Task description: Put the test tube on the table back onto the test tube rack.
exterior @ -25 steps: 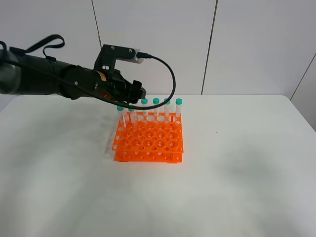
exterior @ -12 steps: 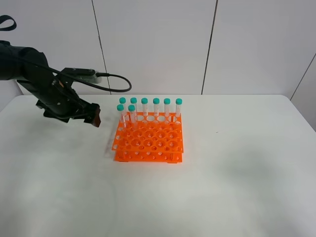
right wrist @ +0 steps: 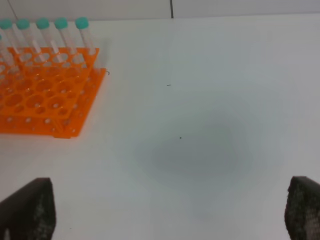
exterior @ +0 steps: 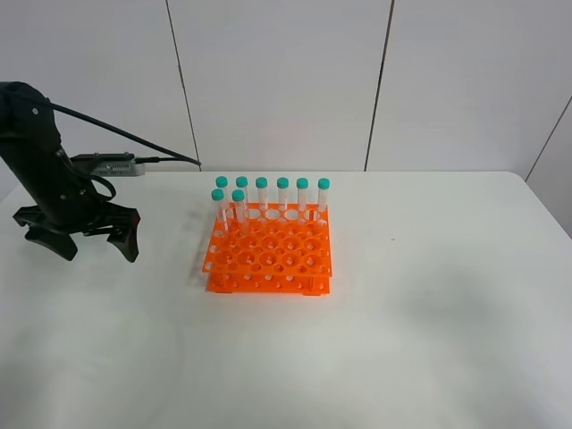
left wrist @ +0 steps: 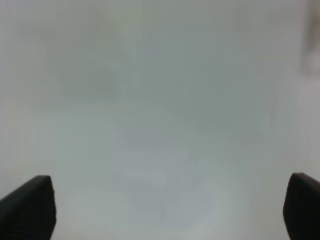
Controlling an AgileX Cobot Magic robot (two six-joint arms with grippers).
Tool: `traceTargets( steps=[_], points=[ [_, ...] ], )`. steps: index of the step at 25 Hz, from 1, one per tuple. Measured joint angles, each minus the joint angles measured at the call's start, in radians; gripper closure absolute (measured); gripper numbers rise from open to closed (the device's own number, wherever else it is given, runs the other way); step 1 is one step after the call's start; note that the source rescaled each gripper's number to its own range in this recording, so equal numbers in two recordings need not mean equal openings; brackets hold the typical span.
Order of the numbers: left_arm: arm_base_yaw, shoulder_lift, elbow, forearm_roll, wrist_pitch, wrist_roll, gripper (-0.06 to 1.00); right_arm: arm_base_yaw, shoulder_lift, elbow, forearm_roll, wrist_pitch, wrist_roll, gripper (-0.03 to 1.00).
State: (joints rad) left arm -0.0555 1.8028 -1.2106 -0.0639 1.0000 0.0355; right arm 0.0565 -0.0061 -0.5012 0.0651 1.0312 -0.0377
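Observation:
The orange test tube rack (exterior: 268, 255) stands mid-table and also shows in the right wrist view (right wrist: 45, 95). Several teal-capped tubes stand upright in it: a back row (exterior: 282, 195), plus two in the second row at the left (exterior: 239, 206). Which one is the task's test tube I cannot tell; none lies on the white table (exterior: 402, 313). My left gripper (exterior: 98, 254) hangs open and empty over the table's left side, well apart from the rack. Its fingertips (left wrist: 30, 210) frame bare blurred white. My right gripper (right wrist: 165, 210) is open and empty, off to the rack's right.
A black cable (exterior: 134, 143) runs from the left arm toward the back wall. The table's far edge meets a white panelled wall (exterior: 384, 89). Bare tabletop lies in front of and to the right of the rack.
The left arm has pulled away from the rack's back-left corner to the far left and turned downward, jaws spread wide. The two second-row tubes now show uncovered. The right gripper has not moved.

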Motion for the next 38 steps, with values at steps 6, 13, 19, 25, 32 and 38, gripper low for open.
traceTargets(
  steps=[6,13,19,25,32,38],
  points=[
    [0.000,-0.212,0.103,0.001,0.108,-0.020,-0.06,0.000,0.000,0.000,0.000,0.000,0.000,-0.03],
    [0.000,-0.735,0.441,0.004,0.110,0.019,-0.06,0.000,0.000,0.000,0.000,0.000,0.000,-0.03],
    [0.000,-1.241,0.665,0.004,0.082,0.029,-0.06,0.000,0.000,0.000,0.000,0.000,0.000,-0.03],
    [0.000,-1.618,0.712,0.011,0.064,0.025,-0.06,0.000,0.000,0.000,0.000,0.000,0.000,-0.03],
    [0.000,-1.803,0.712,0.008,0.063,0.025,-0.06,0.000,0.000,0.000,0.000,0.000,0.000,-0.03],
    [0.000,-1.808,0.712,0.008,0.063,0.025,-0.06,0.000,0.000,0.000,0.000,0.000,0.000,-0.03]
  ],
)
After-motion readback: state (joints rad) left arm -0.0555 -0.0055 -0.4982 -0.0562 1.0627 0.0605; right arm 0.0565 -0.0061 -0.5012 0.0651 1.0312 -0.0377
